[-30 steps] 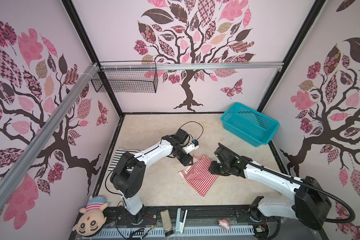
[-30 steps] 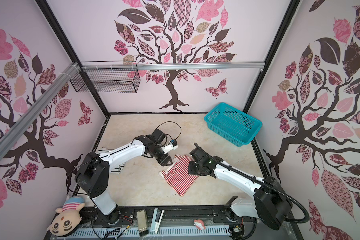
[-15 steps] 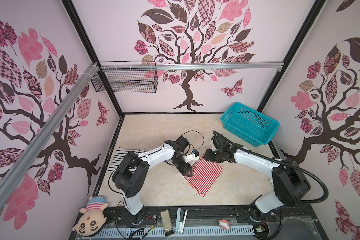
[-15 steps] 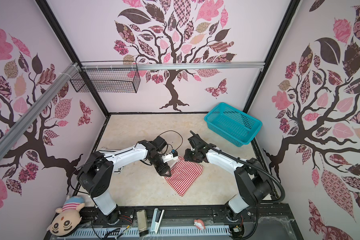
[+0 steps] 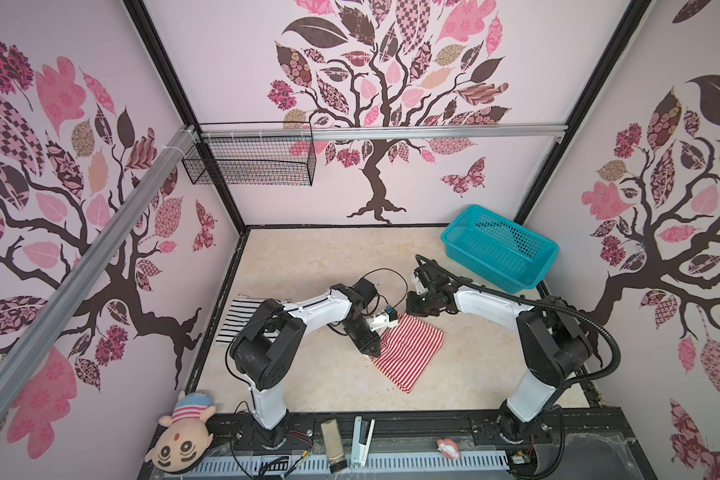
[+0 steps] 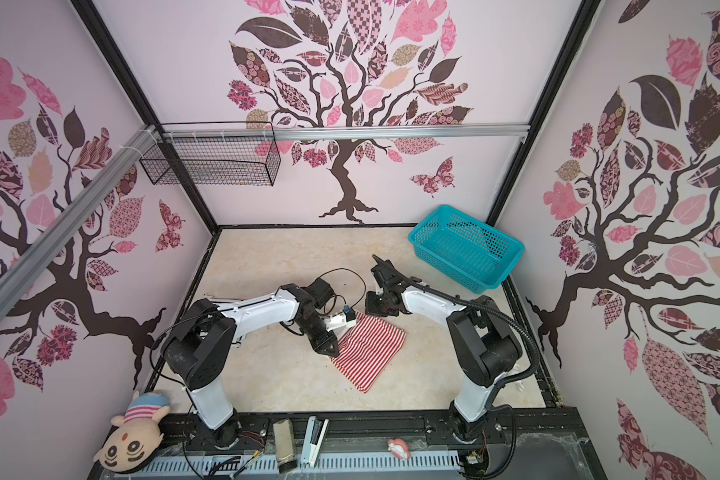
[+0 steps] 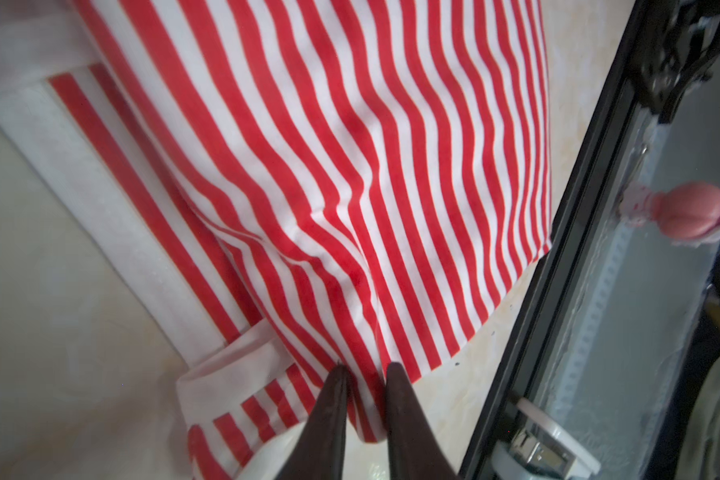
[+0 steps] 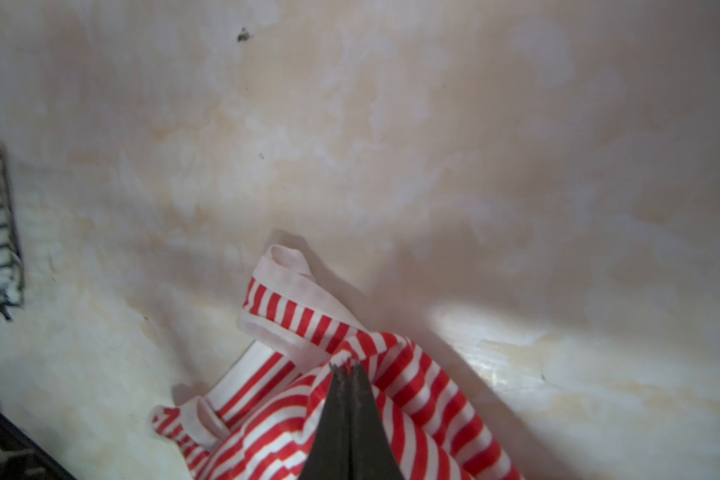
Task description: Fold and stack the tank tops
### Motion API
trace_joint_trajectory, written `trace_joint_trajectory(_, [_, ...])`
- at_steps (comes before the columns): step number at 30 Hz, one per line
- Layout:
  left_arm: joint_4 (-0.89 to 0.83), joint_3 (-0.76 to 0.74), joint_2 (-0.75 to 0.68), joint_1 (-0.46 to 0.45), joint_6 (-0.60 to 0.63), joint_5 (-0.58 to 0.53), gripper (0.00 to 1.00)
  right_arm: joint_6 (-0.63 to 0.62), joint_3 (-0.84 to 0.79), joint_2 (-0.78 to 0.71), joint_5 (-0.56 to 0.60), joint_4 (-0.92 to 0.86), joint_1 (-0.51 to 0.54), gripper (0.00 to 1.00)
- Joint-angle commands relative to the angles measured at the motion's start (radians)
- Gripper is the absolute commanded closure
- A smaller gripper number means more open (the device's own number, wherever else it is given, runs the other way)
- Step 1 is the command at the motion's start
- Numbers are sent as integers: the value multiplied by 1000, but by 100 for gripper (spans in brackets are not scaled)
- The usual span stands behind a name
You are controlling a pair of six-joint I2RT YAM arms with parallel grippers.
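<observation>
Left fingers [image 7: 325,424] are clamped on a fold of the red-and-white striped knit tank top [image 5: 410,353], at its 9 o'clock edge. My right fingers [image 8: 339,415] are pinched tight on the same top, up at its 12 o'clock corner beside the pale strap trim. It lies mostly flat on the beige marbled desk [image 5: 308,257], just off centre toward 4 o'clock. The black-and-white striped tank top [image 5: 235,322] sits at the desk's 9 o'clock edge, well apart, partly under my left arm. The teal plastic basket [image 5: 499,249] is at 2 o'clock.
</observation>
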Motion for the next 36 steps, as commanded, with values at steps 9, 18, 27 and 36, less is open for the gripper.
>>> trace_joint_trajectory(9, [-103,-43,-225,97,96,119,100,10,117,-101,-68,-63,-3,100])
trace_joint_trajectory(18, [22,-161,-204,163,132,-137,100,97,193,151,-242,146,2,100])
trace_joint_trajectory(27, [103,-227,-295,231,103,-251,100,131,231,178,-242,241,4,50])
trace_joint_trajectory(36, [201,-251,-263,233,29,-598,99,71,219,73,-106,129,129,72])
